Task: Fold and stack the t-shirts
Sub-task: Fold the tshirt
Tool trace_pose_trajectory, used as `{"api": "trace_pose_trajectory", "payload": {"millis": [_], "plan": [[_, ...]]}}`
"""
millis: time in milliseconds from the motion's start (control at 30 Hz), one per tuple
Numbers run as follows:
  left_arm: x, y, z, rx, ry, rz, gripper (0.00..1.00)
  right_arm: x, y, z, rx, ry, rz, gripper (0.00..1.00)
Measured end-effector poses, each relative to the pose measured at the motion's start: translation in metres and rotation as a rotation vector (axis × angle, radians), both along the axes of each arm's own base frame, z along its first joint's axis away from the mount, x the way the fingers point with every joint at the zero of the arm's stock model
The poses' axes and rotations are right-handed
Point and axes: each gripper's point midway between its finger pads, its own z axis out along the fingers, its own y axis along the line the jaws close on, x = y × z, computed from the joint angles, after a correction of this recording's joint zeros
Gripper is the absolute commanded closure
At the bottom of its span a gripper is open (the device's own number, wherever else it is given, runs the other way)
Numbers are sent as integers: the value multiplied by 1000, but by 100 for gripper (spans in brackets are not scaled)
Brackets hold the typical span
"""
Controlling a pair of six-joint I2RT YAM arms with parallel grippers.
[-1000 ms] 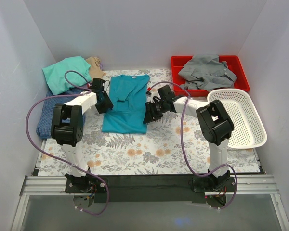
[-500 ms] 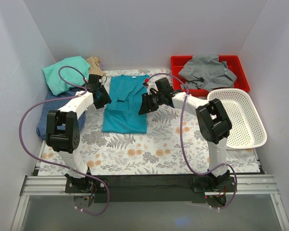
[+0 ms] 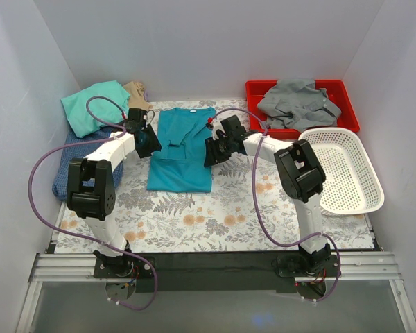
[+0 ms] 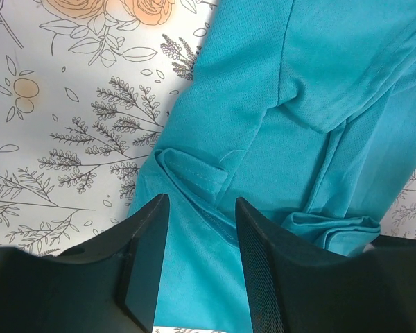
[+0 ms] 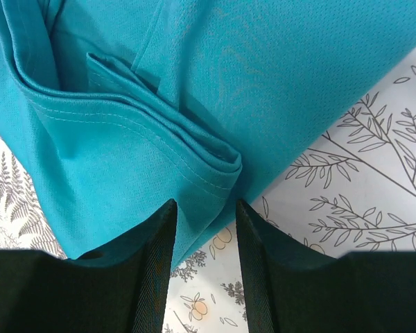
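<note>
The deep-teal t-shirt [image 3: 182, 149] lies flat on the floral cloth, its sleeves folded inward. My left gripper [image 3: 152, 141] is open at the shirt's left edge; in the left wrist view [image 4: 197, 229] teal cloth [image 4: 319, 83] lies between and beyond the jaws. My right gripper [image 3: 209, 151] is open at the shirt's right edge; in the right wrist view [image 5: 203, 222] the folded teal edge [image 5: 194, 149] sits just ahead of the jaws. A mint green shirt [image 3: 93, 106], a tan one [image 3: 136, 92] and a blue-checked one [image 3: 76, 159] lie at the left. A grey shirt [image 3: 298, 103] lies in the tray.
The red tray [image 3: 349, 111] stands at the back right. The white mesh basket [image 3: 350, 170] sits at the right edge. White walls close in the back and both sides. Purple cables loop off both arms.
The left gripper has risen, and the right one has moved slightly toward the back along the teal shirt's edge. The right arm has swung further left. The shirt has not visibly moved.
</note>
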Motion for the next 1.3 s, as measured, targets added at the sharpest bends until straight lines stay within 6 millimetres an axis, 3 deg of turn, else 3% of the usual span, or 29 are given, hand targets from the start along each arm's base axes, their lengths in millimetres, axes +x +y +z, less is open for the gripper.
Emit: {"api": "trace_pose_trajectory", "payload": {"millis": [100,167,233,267,400,533,767,900,967,1033,1067,1167,1300], "plan": [[0,0,0,-2,0,-2,59,2,-1,-2,-10,-6,4,57],[0,-1,0,-1,1,-5,59,4,-1,-1,-15,-16,7,82],[0,-1,0,-4,0,-8,59,5,-1,-2,-18,-19,6,98],[0,-2,0,-5,-1,-9,59,5,-1,-2,-21,-19,5,99],[0,-2,-2,-5,1,-12,62,7,-4,-3,-30,-25,0,99],[0,-2,-16,-1,30,-17,76,12,-9,-5,-41,-34,-17,99],[-6,-1,-47,10,104,-19,89,17,-33,-8,-86,-64,-80,99],[-5,-1,-51,11,108,-19,96,14,-47,-2,-107,-112,-120,99],[-5,0,-52,11,109,-18,93,16,-51,3,-115,-144,-143,99],[-4,0,-52,10,108,-22,81,20,-52,6,-118,-167,-154,96],[-3,-1,-51,7,106,-27,74,23,-52,7,-118,-179,-160,89],[1,-2,-49,0,97,-34,68,27,-52,8,-118,-192,-169,73],[1,2,-47,18,92,-19,61,29,-50,10,-108,-202,-163,67]]}}
